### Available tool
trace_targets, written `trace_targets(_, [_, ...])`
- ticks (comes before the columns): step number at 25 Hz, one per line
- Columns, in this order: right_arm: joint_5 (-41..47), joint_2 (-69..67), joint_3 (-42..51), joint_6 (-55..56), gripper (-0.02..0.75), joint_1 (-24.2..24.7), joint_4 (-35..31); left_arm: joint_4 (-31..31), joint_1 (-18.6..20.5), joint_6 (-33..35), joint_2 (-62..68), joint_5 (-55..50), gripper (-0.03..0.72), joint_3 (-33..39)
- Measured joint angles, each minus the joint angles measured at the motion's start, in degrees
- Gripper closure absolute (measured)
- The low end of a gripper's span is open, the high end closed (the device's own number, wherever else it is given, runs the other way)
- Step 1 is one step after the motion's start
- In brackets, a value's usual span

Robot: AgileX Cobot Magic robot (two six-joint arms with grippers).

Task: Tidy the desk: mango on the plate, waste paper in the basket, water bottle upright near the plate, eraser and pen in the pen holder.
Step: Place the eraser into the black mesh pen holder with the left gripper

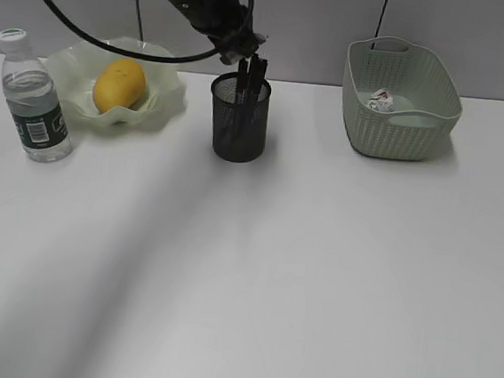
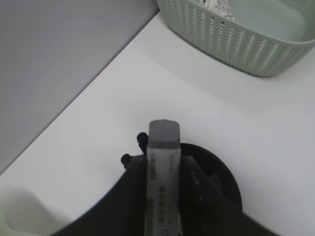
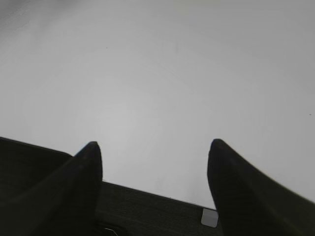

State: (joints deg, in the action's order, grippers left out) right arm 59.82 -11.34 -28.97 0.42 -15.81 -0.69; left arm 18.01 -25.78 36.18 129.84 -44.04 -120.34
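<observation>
Now the left claw [image 2: 162, 196] pinches the eraser [image 2: 164, 167] above the pen holder [image 2: 221, 182].

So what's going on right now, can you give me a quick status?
Left tool shut on eraser, right above pen holder. Right tool open, empty. Nothing blocking.
</observation>
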Motion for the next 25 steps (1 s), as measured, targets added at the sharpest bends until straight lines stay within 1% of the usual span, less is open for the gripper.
trace_targets(7, [0.00,0.00,0.00,0.00,0.207,0.00,0.00,0.49,0.12,-0.07,2.87,-0.86,0.531,0.05])
trace_targets(9, [0.00,0.00,0.00,0.00,0.208,0.00,0.00,0.49,0.12,-0.13,2.92,-0.93,0.499,0.05])
trace_targets(12, [0.00,0.00,0.00,0.00,0.208,0.00,0.00,0.49,0.34,-0.17,2.92,-0.93,0.398,0.05])
trace_targets(15, [0.00,0.00,0.00,0.00,0.208,0.00,0.00,0.49,0.53,-0.17,2.92,-0.93,0.330,0.05])
trace_targets(20, [0.00,0.00,0.00,0.00,0.208,0.00,0.00,0.43,0.53,-0.97,2.21,-3.21,0.313,0.05])
trace_targets(25, [0.00,0.00,0.00,0.00,0.208,0.00,0.00,0.36,0.53,-5.92,-1.12,-13.24,0.312,0.05])
